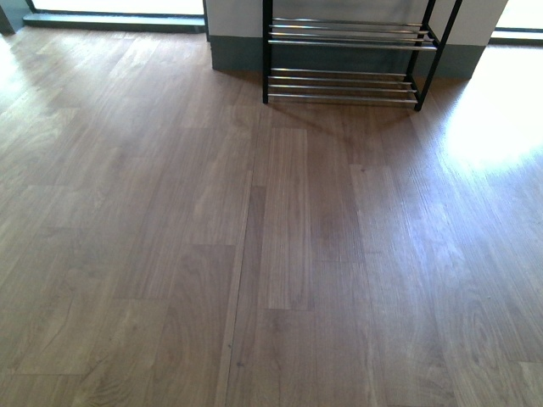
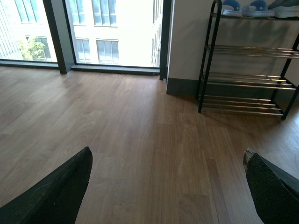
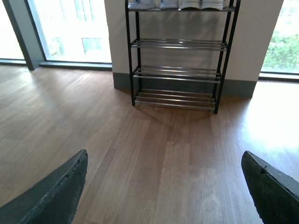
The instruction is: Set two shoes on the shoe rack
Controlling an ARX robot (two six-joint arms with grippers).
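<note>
We judge the task close to done, or done. The shoe rack stands against the wall between two windows, and its top tier carries footwear in a row along the bars: in the right wrist view we count four white soles there, so perhaps two pairs. In the left wrist view two items at the top tier's near corner have blue parts, and beside them a grey piece with a white sole, which we take for one of the two shoes. We cannot confirm that both grey shoes sit up there, since every view crops the uppers away.

The three lower tiers show only bare chrome bars. The floor holds no shoe anywhere we can see, from the windows to the rack's feet.

Both hands stand wide and hold nothing: the left hand and the right hand each show two dark fingers well apart with only floorboards between them. Neither arm appears in the front view.

The front view cuts the rack off above its second tier, so the top shelf is missing there. Laces, side marks and lining are out of frame, and glare from the right window washes out part of the floor
</note>
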